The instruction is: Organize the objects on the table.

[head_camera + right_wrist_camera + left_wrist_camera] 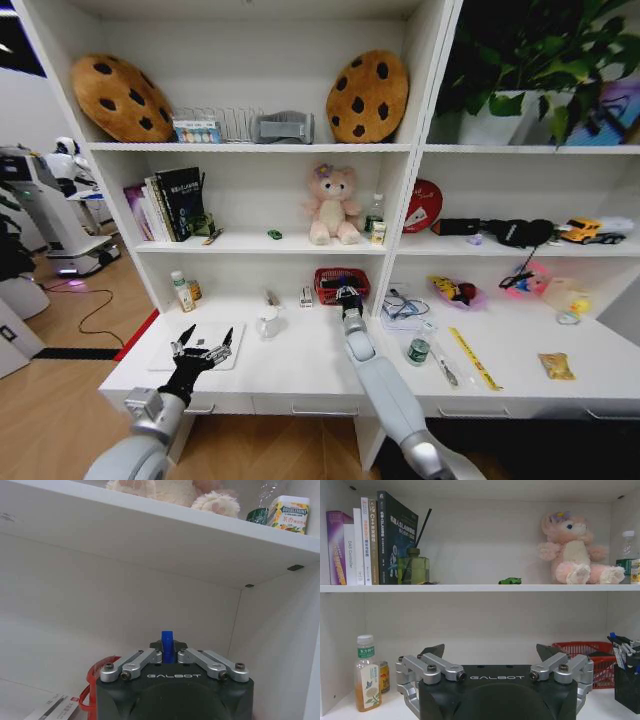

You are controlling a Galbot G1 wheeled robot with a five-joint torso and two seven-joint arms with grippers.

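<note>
right gripper [347, 296] was clenched on a blue-capped pen [167, 646], held above the red basket [341, 284] at the back of the table [300, 375]: placing step. release likely required lowering first. left gripper [203, 348] hovered spread wide, empty, above the flat white object [165, 362].

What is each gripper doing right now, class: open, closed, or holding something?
Left gripper: open, empty, above the flat white object.
Right gripper: closed on a blue-capped pen, over the red basket.
</note>
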